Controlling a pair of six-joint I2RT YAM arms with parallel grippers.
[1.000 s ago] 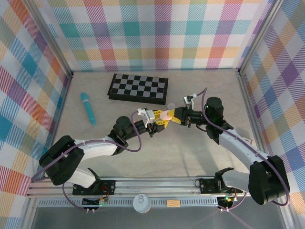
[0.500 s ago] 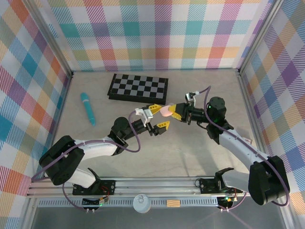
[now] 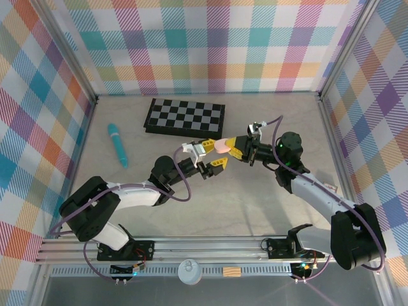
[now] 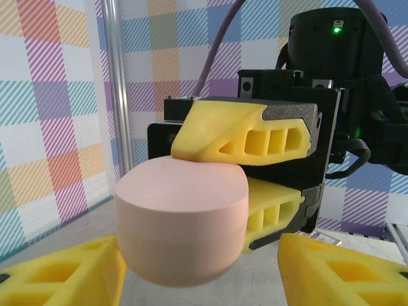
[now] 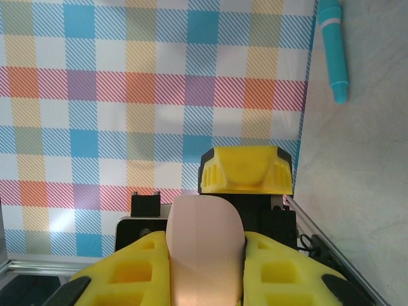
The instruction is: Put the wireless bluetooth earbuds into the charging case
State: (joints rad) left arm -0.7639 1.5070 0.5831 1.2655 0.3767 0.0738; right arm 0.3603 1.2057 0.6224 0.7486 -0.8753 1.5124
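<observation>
Pink charging case [image 4: 182, 223], lid seemingly shut, pinched aloft in right gripper [image 3: 227, 148] off chessboard's [image 3: 185, 118] near right corner, left gripper [image 3: 212, 155] parted, empty, just beside it; looks early, opening and earbud insertion yet to come.

charging case [image 3: 221, 145] | pale pink, smooth rounded pebble, lid seam looked shut | pinched by its sides in right gripper [image 3: 229, 148], aloft above surface [image 3: 255, 210] | sat centre frame, slightly right, top view

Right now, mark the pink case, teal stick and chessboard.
pink case [image 4: 182, 223]: left wrist view, middle of its rounded side.
teal stick [image 3: 118, 145]: top external view, mid-shaft.
chessboard [image 3: 185, 118]: top external view, board centre.
</observation>
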